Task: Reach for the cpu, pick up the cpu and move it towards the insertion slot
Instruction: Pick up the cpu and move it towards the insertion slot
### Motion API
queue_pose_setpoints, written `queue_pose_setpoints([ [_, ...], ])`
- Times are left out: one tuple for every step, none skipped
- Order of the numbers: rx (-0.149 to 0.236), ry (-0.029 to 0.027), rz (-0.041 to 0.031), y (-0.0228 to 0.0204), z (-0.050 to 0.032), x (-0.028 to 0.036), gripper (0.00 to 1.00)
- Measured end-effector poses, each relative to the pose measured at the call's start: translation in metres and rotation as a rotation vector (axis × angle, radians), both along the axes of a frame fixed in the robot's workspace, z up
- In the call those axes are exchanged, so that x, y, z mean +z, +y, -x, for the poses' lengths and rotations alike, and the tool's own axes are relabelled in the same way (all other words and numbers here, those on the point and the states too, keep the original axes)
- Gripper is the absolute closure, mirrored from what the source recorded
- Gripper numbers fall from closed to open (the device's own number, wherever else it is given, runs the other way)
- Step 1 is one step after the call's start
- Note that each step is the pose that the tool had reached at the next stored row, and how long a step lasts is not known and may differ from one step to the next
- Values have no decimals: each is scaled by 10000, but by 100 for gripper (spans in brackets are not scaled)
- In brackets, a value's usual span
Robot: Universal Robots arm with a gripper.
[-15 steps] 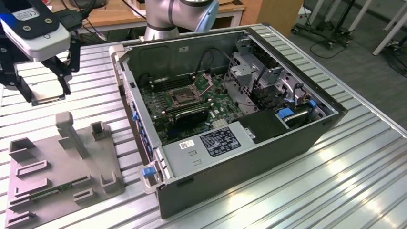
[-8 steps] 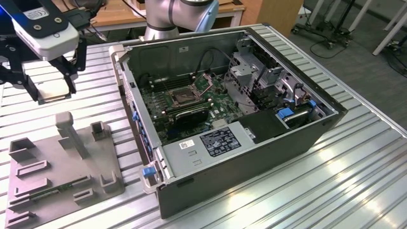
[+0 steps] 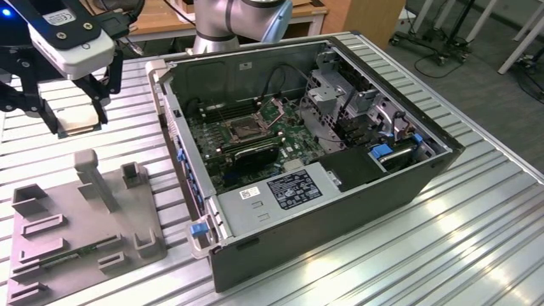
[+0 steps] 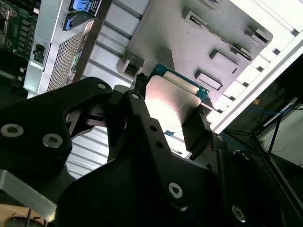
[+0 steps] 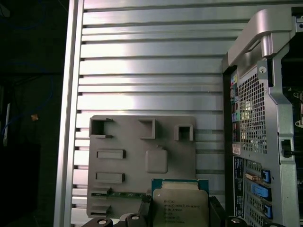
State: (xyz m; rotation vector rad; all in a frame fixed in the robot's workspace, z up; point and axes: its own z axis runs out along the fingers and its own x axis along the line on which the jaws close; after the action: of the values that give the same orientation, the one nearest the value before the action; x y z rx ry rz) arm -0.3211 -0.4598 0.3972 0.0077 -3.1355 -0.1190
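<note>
One desk (image 3: pixel 476 217) of ribbed metal. One open computer case (image 3: pixel 340 191) at frame centre-right, w/ one insertion slot (image 3: pixel 241 129) inside. One grey fixture plate (image 3: pixel 76 223) lower left. One gripper (image 3: pixel 72 124) upper left, pinching one cpu (image 5: pixel 180 206), square so no long axis, held flat in the exterior view, silver face (image 4: pixel 170 101) up.

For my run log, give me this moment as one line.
gripper: shut on cpu | position: raised above gray holder tray, beside computer case | insertion slot: open, empty
</note>
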Motion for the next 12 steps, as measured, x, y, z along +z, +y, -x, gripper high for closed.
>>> queue_pose_setpoints([
  [0,0,0,0,0,0,46],
  [2,0,0,0,-2,0,46],
  [1,0,0,0,-3,0,46],
  [1,0,0,0,-3,0,46],
  [2,0,0,0,-4,0,46],
  [2,0,-1,0,-4,0,46],
  [1,0,0,0,-4,0,46],
  [1,0,0,0,-4,0,46],
  [1,0,0,0,-4,0,46],
  [2,0,0,0,-4,0,46],
  [2,0,0,0,-6,0,46],
  [3,0,0,0,-13,1,46],
])
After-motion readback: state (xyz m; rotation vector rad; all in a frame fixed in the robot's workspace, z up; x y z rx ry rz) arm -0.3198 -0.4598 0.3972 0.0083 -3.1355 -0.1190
